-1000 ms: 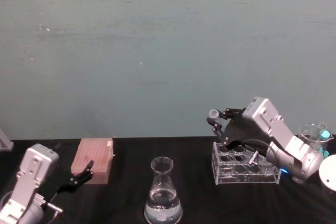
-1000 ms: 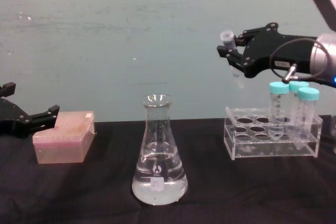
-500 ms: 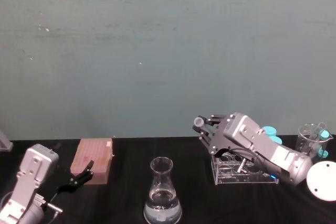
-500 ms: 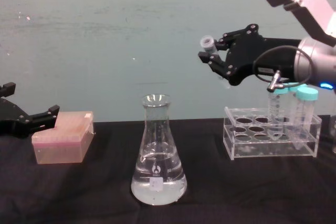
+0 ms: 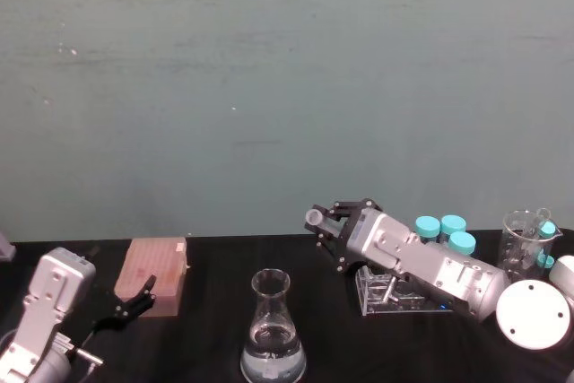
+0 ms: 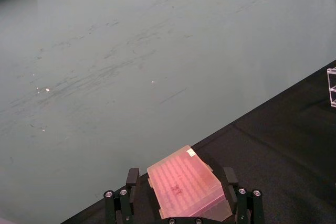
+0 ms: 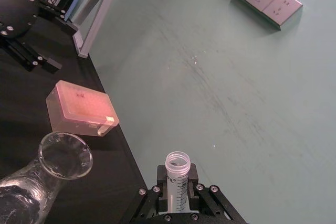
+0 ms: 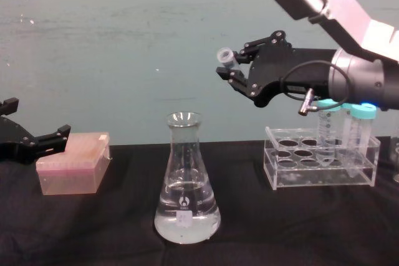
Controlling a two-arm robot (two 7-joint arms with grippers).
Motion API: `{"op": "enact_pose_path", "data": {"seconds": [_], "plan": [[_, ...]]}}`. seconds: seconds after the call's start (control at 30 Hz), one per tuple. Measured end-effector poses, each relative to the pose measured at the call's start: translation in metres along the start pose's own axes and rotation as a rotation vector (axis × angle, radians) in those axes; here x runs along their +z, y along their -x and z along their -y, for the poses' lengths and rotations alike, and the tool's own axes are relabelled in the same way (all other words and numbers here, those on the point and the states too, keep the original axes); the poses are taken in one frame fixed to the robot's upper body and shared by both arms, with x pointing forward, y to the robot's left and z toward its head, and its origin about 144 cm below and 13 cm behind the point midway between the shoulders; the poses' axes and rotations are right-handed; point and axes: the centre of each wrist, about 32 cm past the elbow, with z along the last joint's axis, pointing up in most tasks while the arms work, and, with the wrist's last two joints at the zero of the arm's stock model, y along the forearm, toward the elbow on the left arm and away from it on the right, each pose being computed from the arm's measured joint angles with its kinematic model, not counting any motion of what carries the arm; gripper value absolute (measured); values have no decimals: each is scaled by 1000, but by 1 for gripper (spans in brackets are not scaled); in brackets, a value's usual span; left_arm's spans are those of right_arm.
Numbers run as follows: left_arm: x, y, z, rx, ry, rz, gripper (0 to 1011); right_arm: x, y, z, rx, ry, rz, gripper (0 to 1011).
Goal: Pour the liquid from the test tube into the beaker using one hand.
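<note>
The test tube [image 8: 225, 58], clamped near-upright in the right pincer [image 8: 232, 70], hangs at two o'clock from the beaker [image 8: 186, 179], likely mid-carry, so next comes centring over the rim and tipping, while the left pincer [image 5: 139, 298] idles with fingers spread at nine o'clock.

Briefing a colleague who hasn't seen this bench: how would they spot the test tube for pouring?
Find the clear conical flask mid-table; up to its right hangs the right gripper. The small test tube clamped in it is airborne, whitish-rimmed and capless, unlike the taller teal-capped tubes standing in the rack.
</note>
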Motion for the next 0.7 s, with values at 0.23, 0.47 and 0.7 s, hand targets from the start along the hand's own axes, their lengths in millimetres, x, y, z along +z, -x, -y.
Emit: {"op": "enact_pose_path", "data": {"seconds": [0.23, 0.47, 0.7], "plan": [[0, 0, 0, 0, 0, 0, 1000, 6, 5, -4, 14, -9, 49, 204], [0, 0, 0, 0, 0, 0, 1000, 9, 10, -7, 33, -16, 90, 204], [0, 0, 0, 0, 0, 0, 1000, 9, 13, -9, 44, -23, 132, 204]]}}
